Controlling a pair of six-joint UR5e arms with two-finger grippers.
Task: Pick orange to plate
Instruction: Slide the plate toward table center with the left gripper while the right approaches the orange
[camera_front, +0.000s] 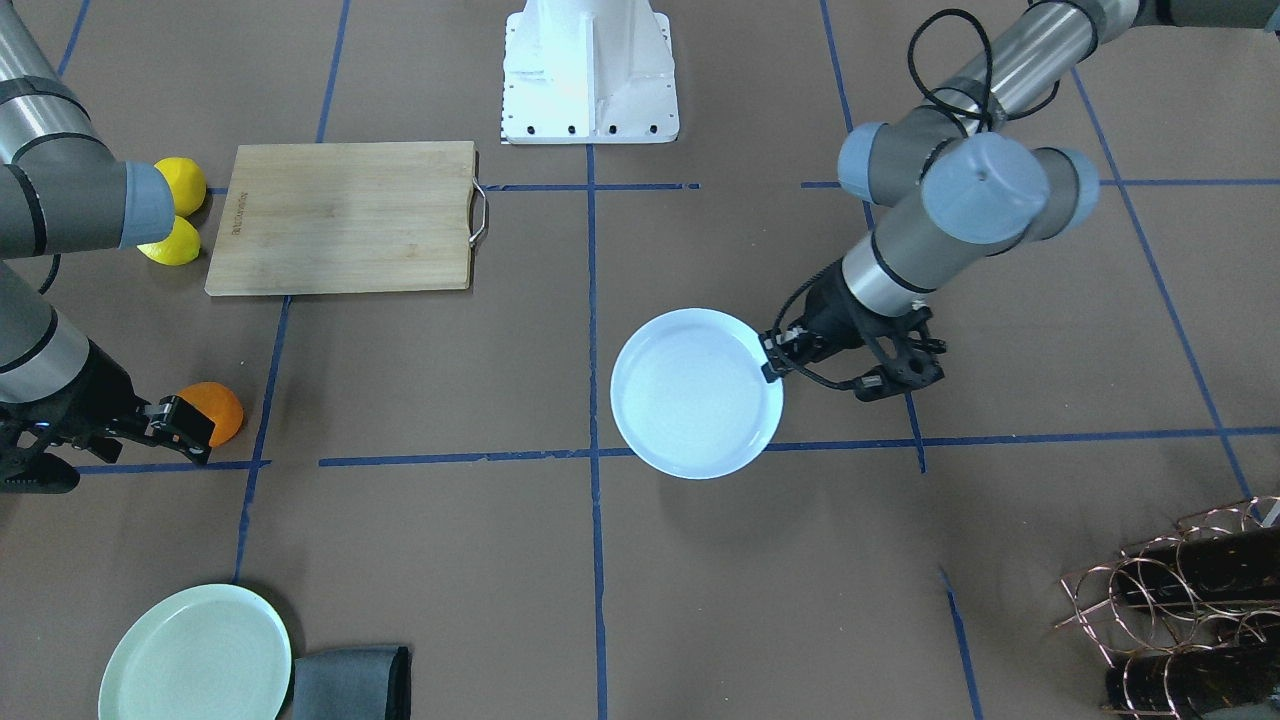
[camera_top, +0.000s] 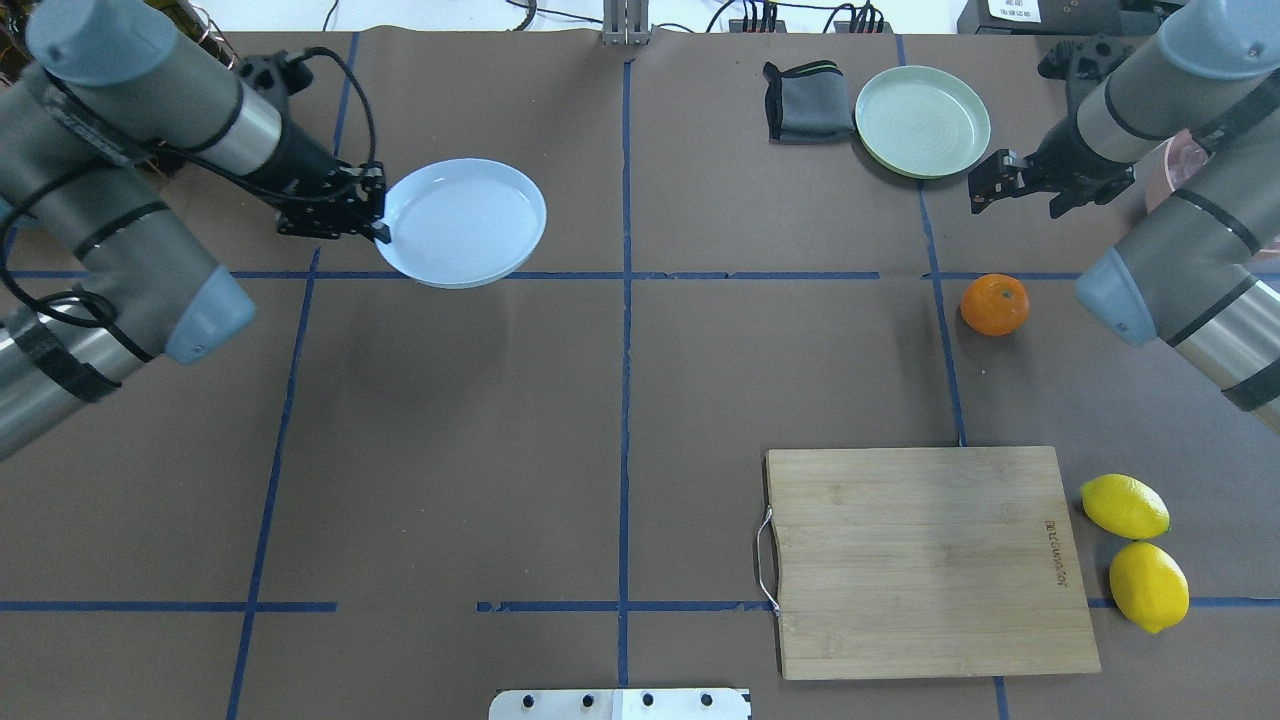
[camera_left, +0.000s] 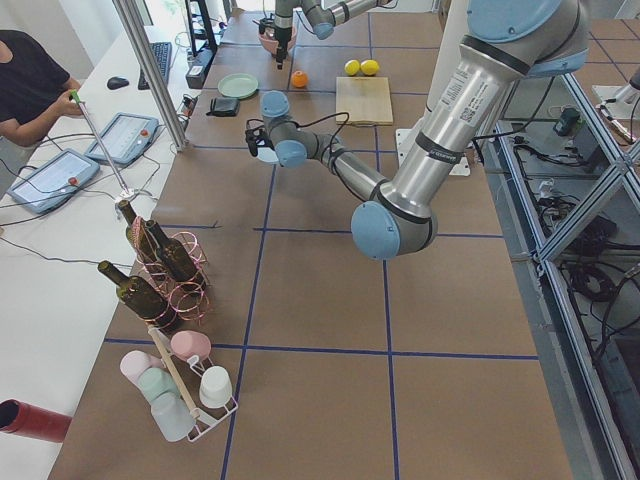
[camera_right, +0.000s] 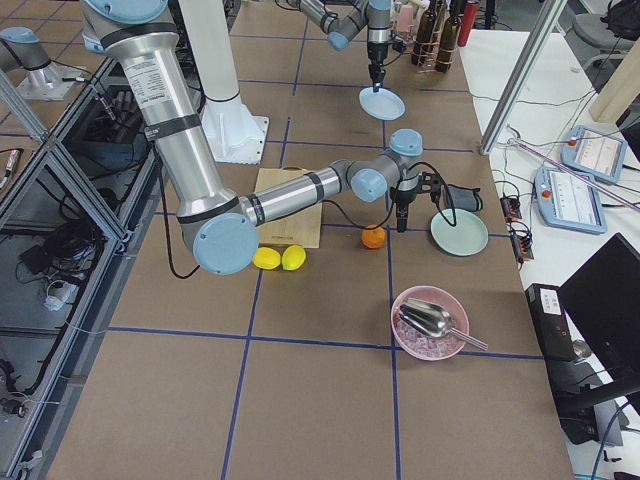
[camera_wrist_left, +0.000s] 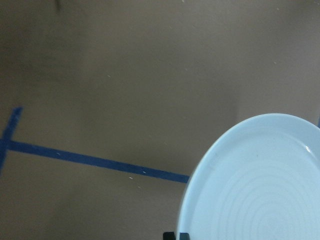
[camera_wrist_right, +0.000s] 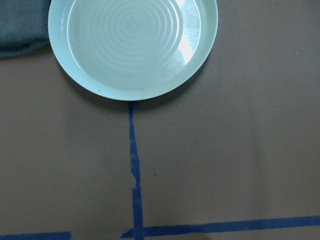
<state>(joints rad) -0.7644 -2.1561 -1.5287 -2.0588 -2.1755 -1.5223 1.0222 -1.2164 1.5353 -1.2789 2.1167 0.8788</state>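
Observation:
The orange (camera_top: 995, 305) rests on the brown table on my right side, also visible in the front view as the orange (camera_front: 220, 411). My right gripper (camera_top: 986, 186) hangs above the table just beyond the orange, toward the mint plate, and looks open and empty; its wrist view shows only the mint plate, grey cloth and tape. The pale bluish-white plate (camera_top: 465, 220) is held off the table at my left, casting a shadow. My left gripper (camera_top: 376, 218) is shut on its near-left rim, and the plate (camera_wrist_left: 260, 185) fills the corner of that wrist view.
A wooden cutting board (camera_top: 925, 560) lies near my right front with two lemons (camera_top: 1125, 507) beside it. A mint-green plate (camera_top: 922, 120) and a grey cloth (camera_top: 805, 100) sit at the far right. A pink bowl (camera_right: 430, 322) and a bottle rack (camera_front: 1190, 600) stand at the table ends.

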